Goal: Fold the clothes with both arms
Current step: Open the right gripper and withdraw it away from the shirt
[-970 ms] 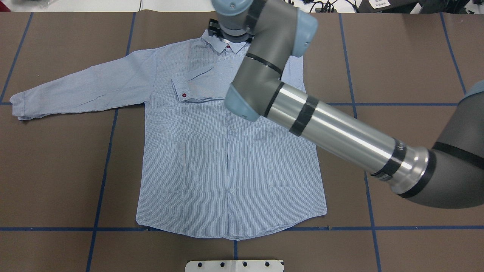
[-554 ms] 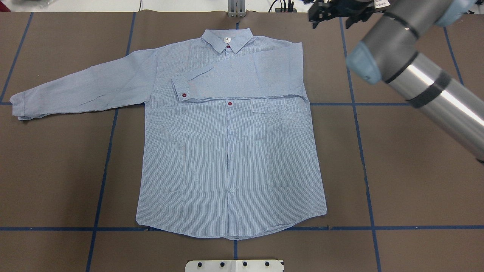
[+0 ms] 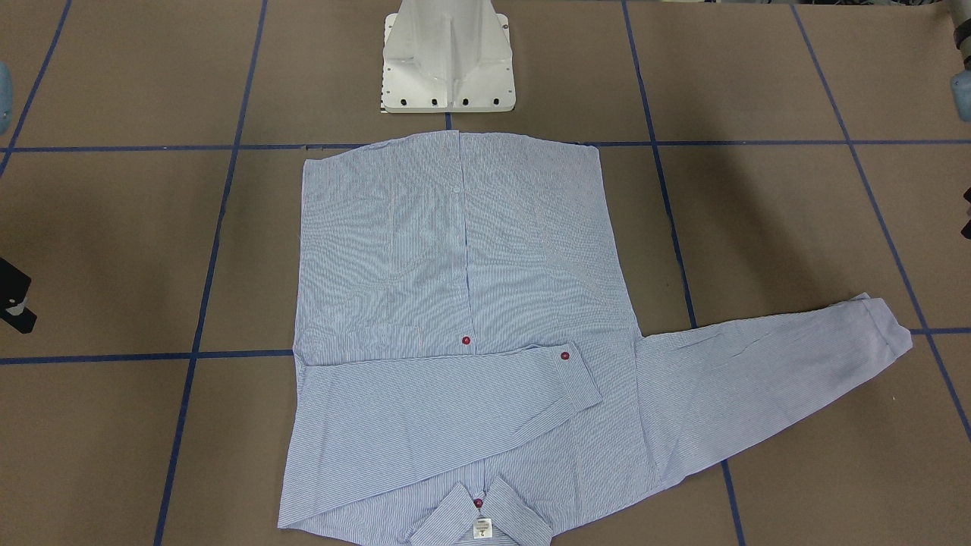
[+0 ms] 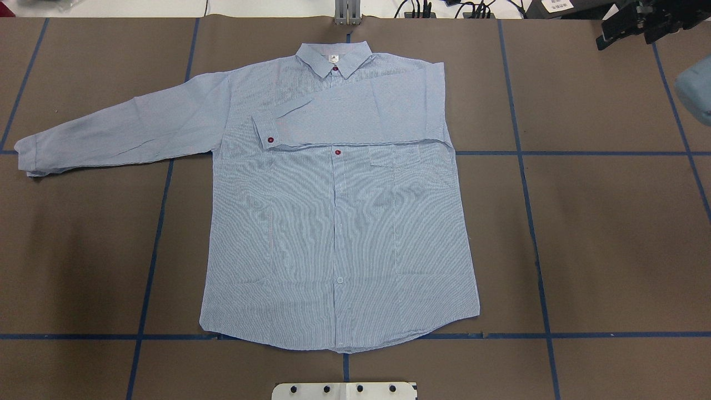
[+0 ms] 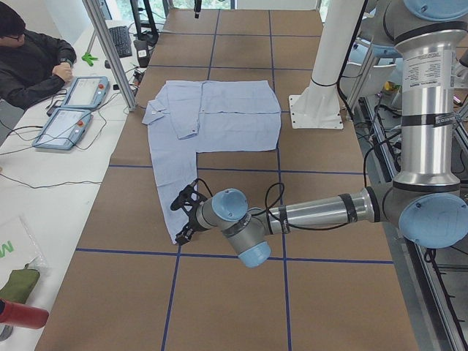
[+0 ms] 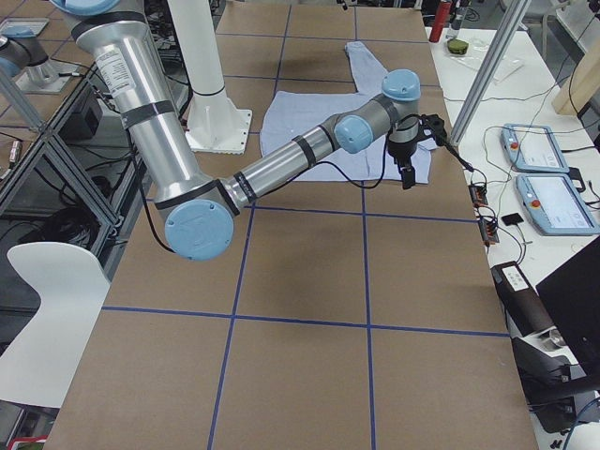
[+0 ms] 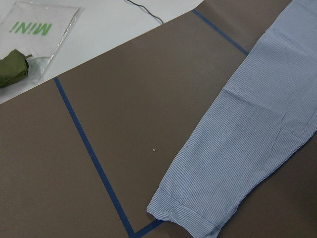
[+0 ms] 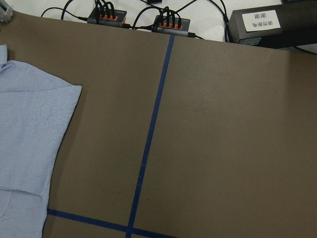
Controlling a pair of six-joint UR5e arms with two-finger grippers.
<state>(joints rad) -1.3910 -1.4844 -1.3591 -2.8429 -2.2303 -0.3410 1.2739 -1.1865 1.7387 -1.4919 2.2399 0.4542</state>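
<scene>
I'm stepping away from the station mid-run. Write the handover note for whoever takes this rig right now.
Right gripper: open and empty, over the far right part of the table, clear of the shirt.
Left gripper: hovers by the cuff end of the outstretched sleeve. It is open.
Shirt: lies flat, button side up, collar away from the robot.
Done: the folded sleeve, on the robot's right, lies across the chest.
Left: fold in the outstretched sleeve, then the body.
</scene>
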